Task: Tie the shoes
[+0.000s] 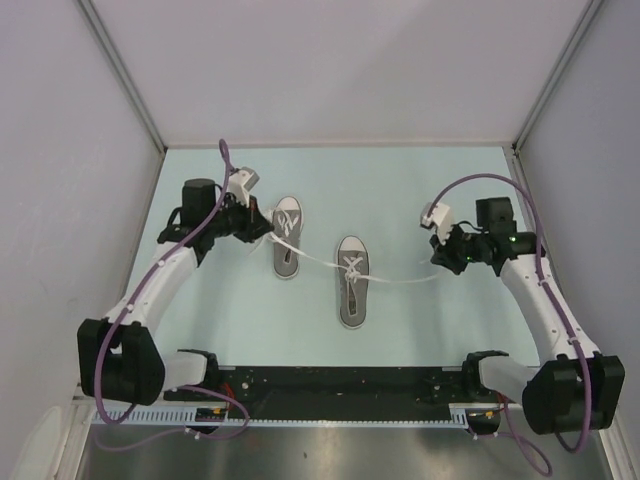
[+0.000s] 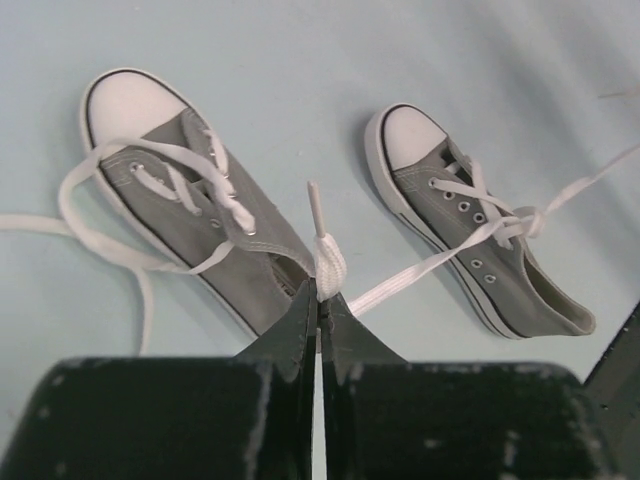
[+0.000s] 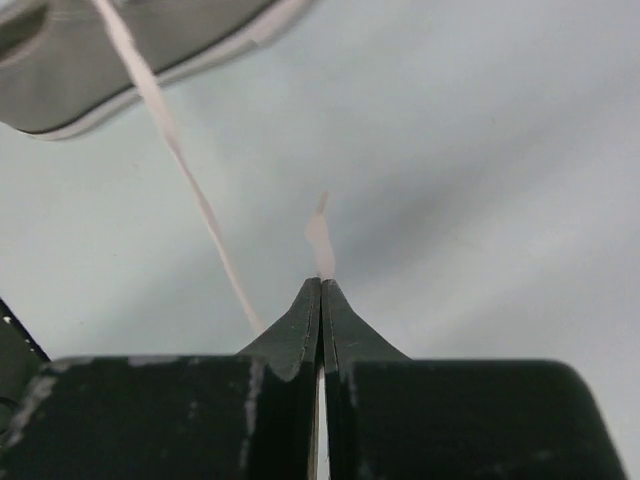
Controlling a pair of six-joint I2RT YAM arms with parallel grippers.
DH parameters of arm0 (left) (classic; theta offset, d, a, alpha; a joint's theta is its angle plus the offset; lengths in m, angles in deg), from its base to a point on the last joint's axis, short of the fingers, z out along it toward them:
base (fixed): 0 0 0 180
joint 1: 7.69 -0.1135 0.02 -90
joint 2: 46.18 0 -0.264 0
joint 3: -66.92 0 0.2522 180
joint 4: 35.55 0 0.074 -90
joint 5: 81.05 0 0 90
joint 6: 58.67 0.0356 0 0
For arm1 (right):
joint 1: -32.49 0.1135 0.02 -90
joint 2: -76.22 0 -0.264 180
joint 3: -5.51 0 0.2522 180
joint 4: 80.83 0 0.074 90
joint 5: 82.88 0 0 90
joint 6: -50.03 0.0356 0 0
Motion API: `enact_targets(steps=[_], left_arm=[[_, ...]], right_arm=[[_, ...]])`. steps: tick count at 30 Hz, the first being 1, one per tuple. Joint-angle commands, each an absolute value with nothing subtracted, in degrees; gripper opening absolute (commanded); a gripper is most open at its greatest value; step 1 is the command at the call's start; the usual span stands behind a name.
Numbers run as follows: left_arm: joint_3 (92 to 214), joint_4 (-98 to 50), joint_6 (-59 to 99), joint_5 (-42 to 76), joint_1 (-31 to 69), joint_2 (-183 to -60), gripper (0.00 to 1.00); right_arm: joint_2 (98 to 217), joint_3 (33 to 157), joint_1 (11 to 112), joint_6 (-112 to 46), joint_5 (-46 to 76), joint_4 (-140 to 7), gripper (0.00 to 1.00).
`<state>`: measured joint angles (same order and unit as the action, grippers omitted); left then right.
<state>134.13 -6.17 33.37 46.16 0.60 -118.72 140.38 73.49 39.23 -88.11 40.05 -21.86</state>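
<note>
1. Setting: a robotics laboratory test cell.
2. Plain pale panel walls (image 1: 330,60) on metal frame posts (image 1: 122,75) enclose a light-blue desk (image 1: 400,180).
3. Lower frame: a white left arm (image 1: 165,275) and right arm (image 1: 545,300), trailing purple cables (image 1: 224,152), are bolted to a black base rail (image 1: 340,385).

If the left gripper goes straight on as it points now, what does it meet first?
Probably the bare table past the nearer shoe, ahead of the left gripper, which is shut on a lace. Depth is unclear, so it may reach the shoe instead.
</note>
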Motion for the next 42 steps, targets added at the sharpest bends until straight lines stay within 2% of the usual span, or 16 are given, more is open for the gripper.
enact_targets(steps=[1,9,17,27,33,42], left_arm=[[133.8,-2.6,36.0,40.9,-1.4,-116.1,0.00],[134.5,-0.2,37.5,34.6,-4.8,-114.7,0.00],[130.5,2.7,41.7,30.7,-9.0,-107.8,0.00],[125.3,9.4,50.5,29.6,-10.2,-101.6,0.00],[123.4,10.7,53.3,29.3,-10.2,-100.5,0.00],[120.3,9.1,56.8,21.5,-10.2,-103.5,0.00]], right_arm=[[139.2,73.9,31.8,-87.3,39.9,-19.6,0.00],[138.0,73.9,21.5,-92.3,42.4,-15.0,0.00],[140.0,73.3,21.7,-94.4,43.5,-12.3,0.00],[141.2,65.3,20.7,-101.5,34.4,-15.0,0.00],[143.3,62.6,20.1,-100.9,31.0,-20.6,0.00],[150.7,62.5,20.3,-98.9,29.3,-26.6,0.00]])
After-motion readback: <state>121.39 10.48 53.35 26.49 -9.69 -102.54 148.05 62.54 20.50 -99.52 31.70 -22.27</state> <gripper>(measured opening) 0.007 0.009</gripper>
